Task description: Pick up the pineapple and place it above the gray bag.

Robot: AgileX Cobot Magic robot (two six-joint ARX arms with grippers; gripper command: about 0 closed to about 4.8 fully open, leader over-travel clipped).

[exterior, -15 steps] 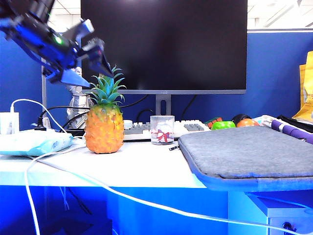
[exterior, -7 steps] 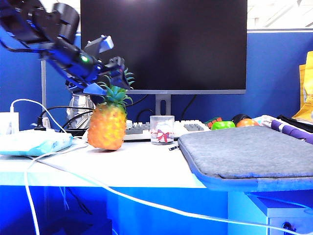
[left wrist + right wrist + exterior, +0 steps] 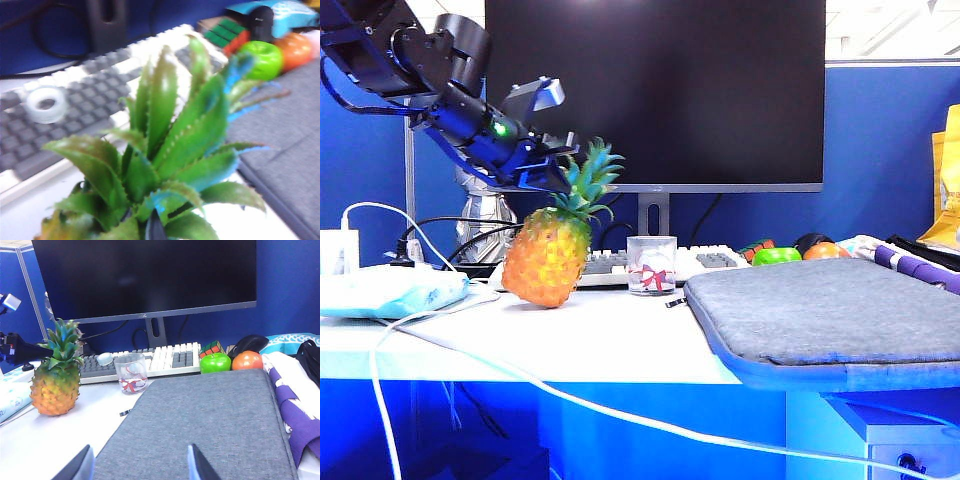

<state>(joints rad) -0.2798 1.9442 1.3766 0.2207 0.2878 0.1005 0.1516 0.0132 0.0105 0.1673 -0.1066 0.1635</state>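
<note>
Left gripper [image 3: 558,172] of mine is clamped shut on the leaf crown of the pineapple [image 3: 552,245], coming in from the upper left of the exterior frame. Grabbing the crown makes sense to me: the body looks too fat for the jaws, while the leaves bunch into something narrow. Downside is the fruit leans, crown tipped toward the monitor [image 3: 655,92] and at most the lower right edge of the base on the white desk [image 3: 620,340], so I'd guess it swings once it's fully off the surface.

Wrist cam is basically all green leaves, with the keyboard [image 3: 75,100] blurred behind.

My right gripper [image 3: 139,465] hangs open at the bottom of its own view, right over the near end of the gray bag [image 3: 830,310], not involved.

That bag lies flat on the right side of the exterior frame, well apart from the pineapple, with a small glass [image 3: 651,265] between them. I'd lift high before carrying across so the body clears it.
</note>
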